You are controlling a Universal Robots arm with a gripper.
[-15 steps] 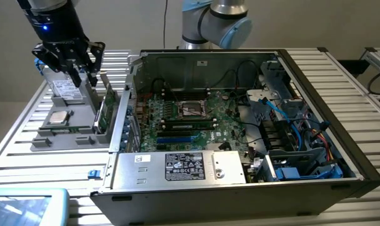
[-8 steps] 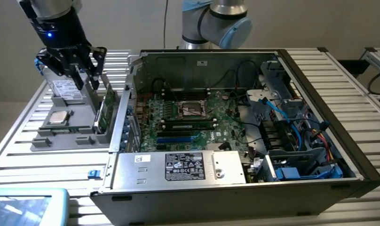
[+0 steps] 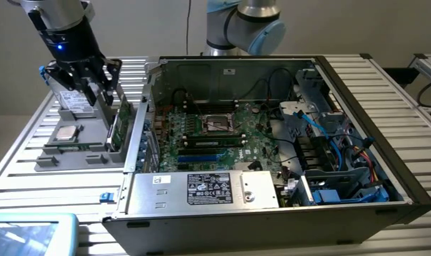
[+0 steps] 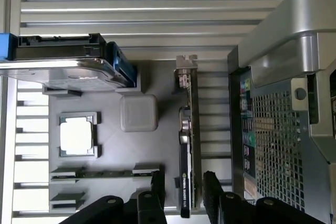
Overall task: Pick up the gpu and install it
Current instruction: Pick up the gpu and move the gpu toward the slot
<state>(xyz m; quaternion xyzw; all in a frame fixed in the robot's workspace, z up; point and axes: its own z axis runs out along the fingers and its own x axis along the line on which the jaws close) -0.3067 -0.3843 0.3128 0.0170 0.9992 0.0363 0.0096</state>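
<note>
Gpu (image 3: pixel 121 120) (image 4: pixel 186 145), a thin rectangular card with a green circuit board on one face and black on the other, stands upright on its long edge in a slot of the flat grey plastic parts tray (image 3: pixel 80 160) (image 4: pixel 110 150). That slot is on the tray's side nearest the open black-and-silver computer case (image 3: pixel 272 133) (image 4: pixel 283 103), at the exterior view's left. The black two-fingered gripper (image 3: pixel 100 98) (image 4: pixel 184 187) hangs over the far end of the tray with its jaws apart. In the wrist view one finger sits on each side of the gpu, with a gap showing on both sides. A grey hard drive with a white label (image 3: pixel 73 101) (image 4: pixel 63 64) and a square silver processor chip (image 3: pixel 64 133) (image 4: pixel 77 135) sit further left in the tray, well apart from the card. Everything rests on a slatted aluminium table (image 3: pixel 52 186) (image 4: pixel 131 3).
</note>
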